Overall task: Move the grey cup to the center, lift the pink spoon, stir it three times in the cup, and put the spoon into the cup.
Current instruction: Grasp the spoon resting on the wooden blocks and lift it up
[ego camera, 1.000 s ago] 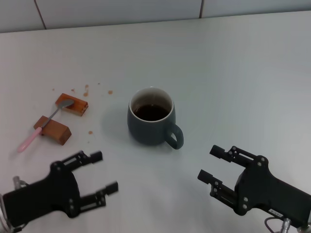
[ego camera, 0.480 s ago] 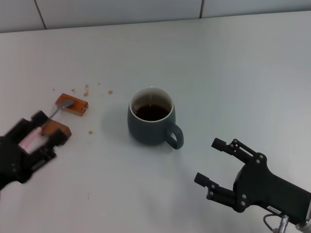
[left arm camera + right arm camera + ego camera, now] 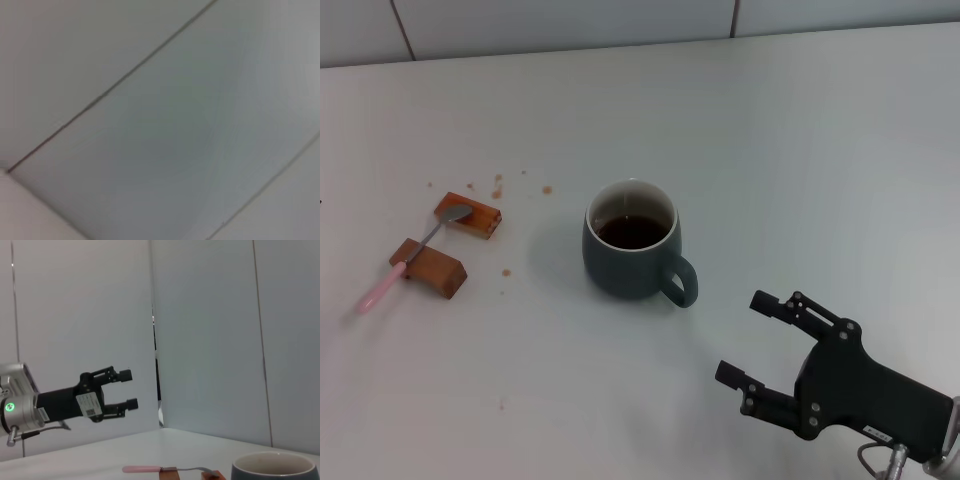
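Head view first: the grey cup [image 3: 631, 251] stands upright near the middle of the white table [image 3: 800, 150], its loop handle turned toward the robot's right and its white inside holding dark brown liquid. Well to the robot's left of it, the pink spoon [image 3: 408, 259] lies bridged across two brown wooden blocks [image 3: 468, 215], with its silver bowl on the far block and its pale pink handle end sticking out above the tabletop past the near block [image 3: 428, 267]. Small brown specks [image 3: 498, 186] dot the table beyond the far block. The right gripper [image 3: 760, 340] hovers low at the near right, well apart from the cup, its two black fingers spread wide with nothing between them; its arm is cut off by the frame edge. The left gripper is out of this view.

Left wrist view: only blurred pale panels crossed by thin dark seams [image 3: 110, 90] appear; no gripper, cup or spoon can be made out.

Right wrist view: the left gripper [image 3: 128, 389] shows farther off, raised high above the table against the white wall panels [image 3: 210, 340], its fingers parted and holding nothing. A small white label [image 3: 88, 404] sits on its black body, the print too small to read, and a green light [image 3: 8, 407] glows on its silver wrist. Below, the spoon's pink handle and metal neck rest on a block edge, and only the cup's rim shows, cut off by the frame.
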